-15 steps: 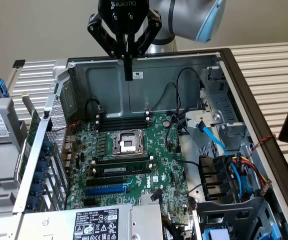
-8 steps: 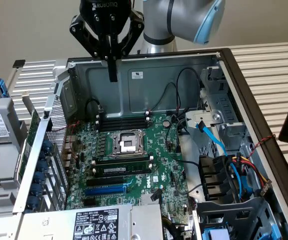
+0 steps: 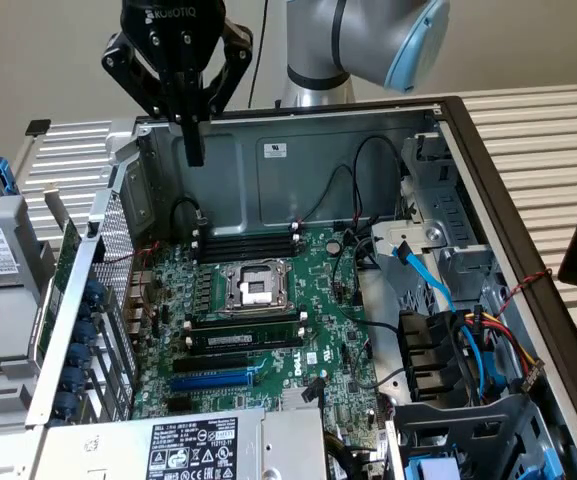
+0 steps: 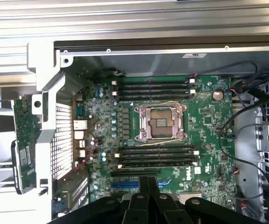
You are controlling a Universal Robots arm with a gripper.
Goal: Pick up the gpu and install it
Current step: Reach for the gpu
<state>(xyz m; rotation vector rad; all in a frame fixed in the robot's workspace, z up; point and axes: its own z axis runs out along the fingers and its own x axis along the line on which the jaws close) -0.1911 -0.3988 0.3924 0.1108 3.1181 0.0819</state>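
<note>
Your claw (image 3: 195,148) (image 4: 148,181) hangs above the back wall of the open computer case (image 3: 298,115) (image 4: 171,49), on the exterior view's left. Its fingers are pressed together and point straight down, pinching nothing.

The gpu (image 3: 60,290) (image 4: 26,135) is not installed. It stands on edge outside the case, just beside the perforated rear panel (image 3: 118,300) (image 4: 62,140), on the exterior view's left. You see its green board face in the wrist view. The claw is well apart from it.

Inside the case the motherboard (image 3: 338,290) (image 4: 209,121) lies flat, with the CPU socket (image 3: 255,283) (image 4: 160,122) bare at its middle. The blue slot (image 3: 211,380) (image 4: 125,184) nearest the power supply is unoccupied. The case rests on the slatted desk (image 3: 538,130) (image 4: 125,18).
</note>
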